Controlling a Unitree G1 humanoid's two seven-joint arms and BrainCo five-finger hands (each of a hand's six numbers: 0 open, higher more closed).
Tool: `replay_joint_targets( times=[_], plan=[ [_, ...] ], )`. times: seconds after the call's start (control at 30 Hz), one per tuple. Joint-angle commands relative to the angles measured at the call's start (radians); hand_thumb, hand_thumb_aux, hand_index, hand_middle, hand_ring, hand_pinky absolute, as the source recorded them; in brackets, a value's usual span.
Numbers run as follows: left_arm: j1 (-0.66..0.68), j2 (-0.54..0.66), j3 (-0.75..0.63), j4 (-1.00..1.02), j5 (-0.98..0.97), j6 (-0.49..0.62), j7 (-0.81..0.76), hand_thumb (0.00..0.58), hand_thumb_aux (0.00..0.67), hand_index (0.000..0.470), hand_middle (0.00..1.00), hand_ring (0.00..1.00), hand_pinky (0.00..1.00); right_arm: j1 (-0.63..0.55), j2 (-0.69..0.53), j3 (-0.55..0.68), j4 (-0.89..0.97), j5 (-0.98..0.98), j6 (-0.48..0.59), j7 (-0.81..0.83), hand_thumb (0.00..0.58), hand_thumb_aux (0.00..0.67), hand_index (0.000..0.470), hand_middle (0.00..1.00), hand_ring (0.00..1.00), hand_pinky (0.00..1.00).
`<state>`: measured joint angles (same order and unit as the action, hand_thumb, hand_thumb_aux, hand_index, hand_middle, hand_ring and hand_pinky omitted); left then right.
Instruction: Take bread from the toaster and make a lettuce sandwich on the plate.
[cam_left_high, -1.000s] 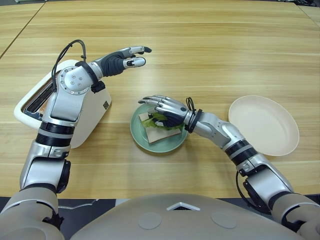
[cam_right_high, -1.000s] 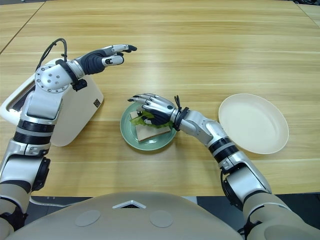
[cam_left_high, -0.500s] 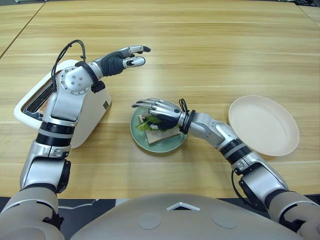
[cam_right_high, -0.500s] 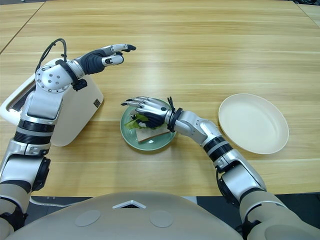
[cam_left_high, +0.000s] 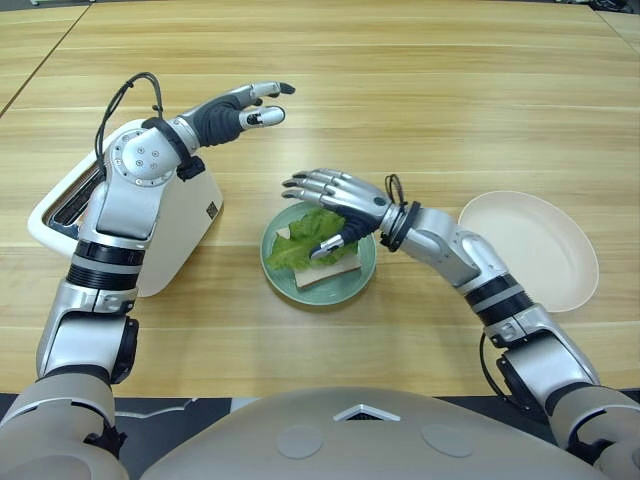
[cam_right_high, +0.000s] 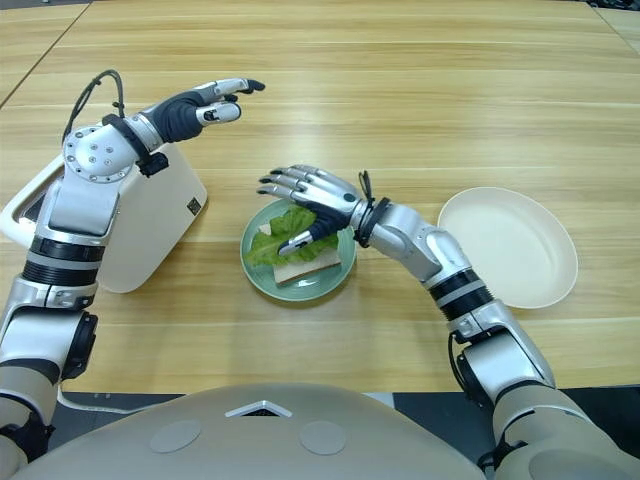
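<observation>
My right hand (cam_left_high: 340, 200) hovers just above the plate (cam_left_high: 320, 298), fingers (cam_left_high: 310, 182) spread and empty, so the lettuce (cam_left_high: 300, 240) lies flat on the bread (cam_left_high: 335, 272); my left hand (cam_left_high: 235, 108), beyond the plate's left, is open and empty

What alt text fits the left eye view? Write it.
Lettuce lies on a bread slice on a green plate, the robot's open right hand just over it. Its open left hand is raised beyond a white toaster; a cream plate sits at right.

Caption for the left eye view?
Right hand open over lettuce laid on bread on the green plate; left hand hovers beyond the toaster.
</observation>
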<state>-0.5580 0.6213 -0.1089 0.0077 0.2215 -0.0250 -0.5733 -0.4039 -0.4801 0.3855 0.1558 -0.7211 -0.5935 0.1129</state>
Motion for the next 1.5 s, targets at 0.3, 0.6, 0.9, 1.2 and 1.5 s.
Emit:
replay_joint_targets(
  times=[0.3, 0.6, 0.9, 1.2, 1.5],
  plan=[
    [0.204, 0.492, 0.248, -0.078, 0.298, -0.14, 0.042, 0.0, 0.0, 0.0, 0.0, 0.0, 0.0, 0.051, -0.044, -0.204, -0.017, 0.09, 0.098, -0.103, 0.0, 0.0, 0.0, 0.0, 0.0, 0.0],
    [0.627, 0.549, 0.49, -0.189, 0.291, -0.154, -0.099, 0.036, 0.021, 0.015, 0.0, 0.0, 0.0, 0.06, -0.066, -0.201, 0.029, 0.087, 0.093, -0.125, 0.0, 0.0, 0.0, 0.0, 0.0, 0.0],
    [0.614, 0.557, 0.481, -0.193, 0.283, -0.156, -0.097, 0.508, 0.434, 0.304, 0.0, 0.0, 0.0, 0.066, -0.081, -0.206, 0.072, 0.089, 0.097, -0.131, 0.0, 0.0, 0.0, 0.0, 0.0, 0.0],
    [0.474, 0.544, 0.431, -0.186, 0.182, -0.216, -0.064, 0.58, 0.67, 0.47, 0.0, 0.0, 0.0, 0.06, -0.078, -0.191, 0.092, 0.074, 0.101, -0.141, 0.0, 0.0, 0.0, 0.0, 0.0, 0.0],
    [0.182, 0.625, 0.38, 0.019, -0.058, -0.321, -0.171, 0.58, 0.67, 0.47, 0.0, 0.0, 0.0, 0.005, -0.065, -0.183, 0.123, 0.076, 0.113, -0.147, 0.0, 0.0, 0.0, 0.0, 0.0, 0.0]
  ],
)
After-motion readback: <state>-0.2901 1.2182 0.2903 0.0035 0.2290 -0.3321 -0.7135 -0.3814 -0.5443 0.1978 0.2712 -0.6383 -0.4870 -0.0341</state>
